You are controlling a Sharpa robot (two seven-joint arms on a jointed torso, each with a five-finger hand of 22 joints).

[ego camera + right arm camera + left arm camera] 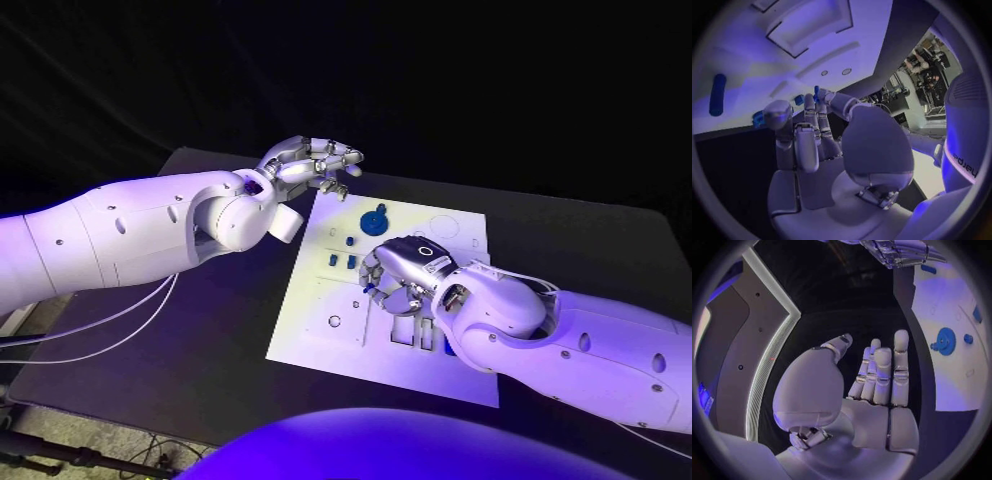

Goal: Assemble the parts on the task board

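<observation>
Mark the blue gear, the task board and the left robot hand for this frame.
blue gear (376, 220), head view, on its round face.
task board (325, 345), head view, on a bare patch near its lower left corner.
left robot hand (309, 162), head view, on the middle of the hand.

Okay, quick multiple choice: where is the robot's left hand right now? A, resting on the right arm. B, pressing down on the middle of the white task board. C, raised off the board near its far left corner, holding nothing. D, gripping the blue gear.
C: the left hand hangs beyond the far left corner of the task board, its fingers apart and holding nothing, while the blue gear lies untouched on the board.
</observation>
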